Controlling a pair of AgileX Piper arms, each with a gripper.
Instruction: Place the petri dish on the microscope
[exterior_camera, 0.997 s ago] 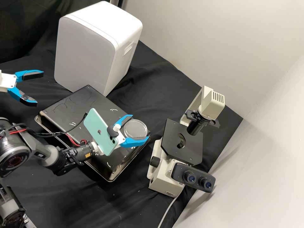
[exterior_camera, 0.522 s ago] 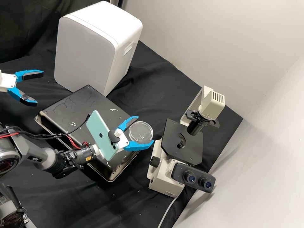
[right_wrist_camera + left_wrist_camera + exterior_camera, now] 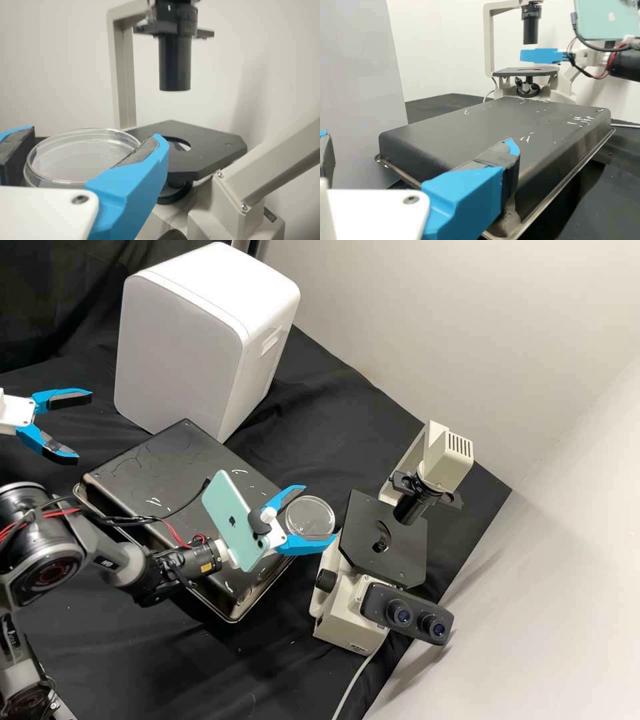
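Observation:
A clear round petri dish [image 3: 308, 515] hangs in the air just off the tray's right corner, level and close to the microscope's [image 3: 373, 573] black stage [image 3: 387, 543]. My right gripper [image 3: 315, 517] is shut on the dish, one blue finger on each side. In the right wrist view the petri dish [image 3: 80, 155] sits between my fingers [image 3: 145, 170], with the stage [image 3: 205, 145] and the dark lens tube [image 3: 175, 55] just beyond it. My left gripper [image 3: 77, 427] stands open at the far left, holding nothing; in its own view the left gripper [image 3: 415, 147] faces the tray [image 3: 520, 125].
A black tray [image 3: 160, 467] lies on the black cloth in the middle. A tall white box [image 3: 200, 333] stands behind it. A mint phone [image 3: 233, 520] rides on the right wrist. A pale wall runs close along the microscope's right side.
The right arm has lifted the petri dish off the tray and carried it right, toward the microscope stage. The left arm has kept still.

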